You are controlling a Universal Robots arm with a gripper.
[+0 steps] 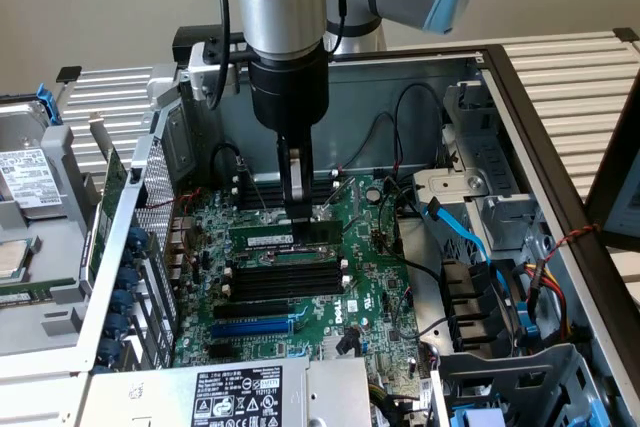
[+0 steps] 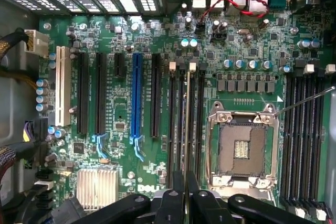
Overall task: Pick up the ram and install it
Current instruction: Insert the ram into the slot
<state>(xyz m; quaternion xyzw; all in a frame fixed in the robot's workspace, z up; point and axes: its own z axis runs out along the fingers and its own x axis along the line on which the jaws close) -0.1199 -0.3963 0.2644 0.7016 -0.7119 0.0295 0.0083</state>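
Gripper (image 1: 298,209) clenched on ram (image 1: 265,238), which is held on edge above the memory slots (image 1: 285,277) beside the CPU socket (image 2: 242,148), mid-motherboard (image 1: 365,297); pickup done, ram still above slot, not yet seated.

Circuit-board ram (image 1: 262,238), sheet-metal case (image 1: 400,97)

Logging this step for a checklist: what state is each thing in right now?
Gripper: shut on ram.
Ram: upright above the memory slots.
Blue slot: empty.
CPU socket: bare, no cooler.
Case: open.
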